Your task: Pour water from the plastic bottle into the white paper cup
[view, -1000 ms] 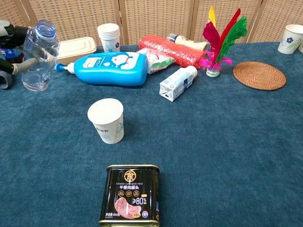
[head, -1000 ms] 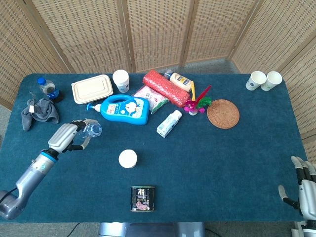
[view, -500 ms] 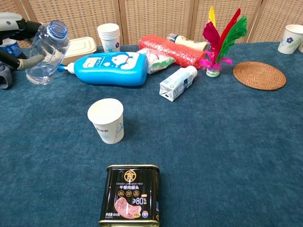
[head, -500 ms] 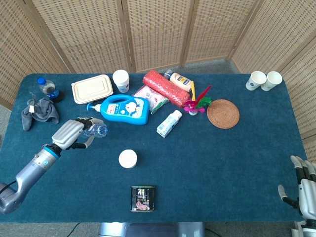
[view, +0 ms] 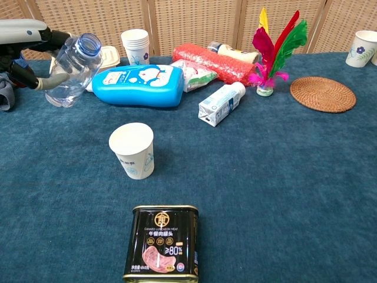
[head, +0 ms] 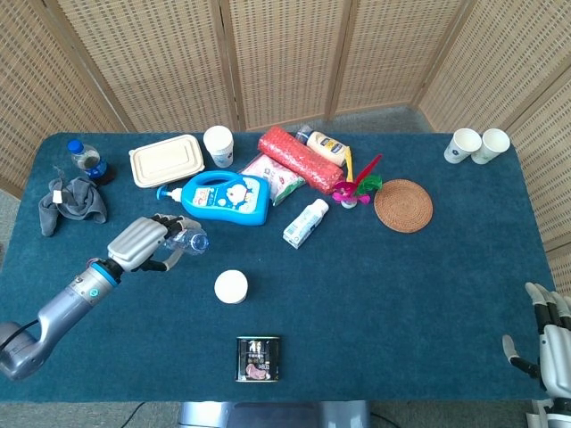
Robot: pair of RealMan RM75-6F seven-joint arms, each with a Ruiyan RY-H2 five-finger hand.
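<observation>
Across the whole frame lies the blue-carpeted desk (head: 401, 285). At upper centre rests a blue detergent bottle (head: 223, 197) on its side, with a beige lunch box (head: 166, 160) to its left and a red roll (head: 300, 159) to its right. At left centre the left robot hand (head: 141, 243) grips the clear plastic bottle (head: 186, 241), fingers wrapped round its body; the bottle is uncapped and tilted, mouth toward the frame centre. The right robot hand (head: 548, 346) sits at the lower right corner, holding nothing, fingers apart. Below centre stands the white paper cup (head: 231, 286), apart from the bottle. A black tin (head: 258, 358) lies beneath it.
</observation>
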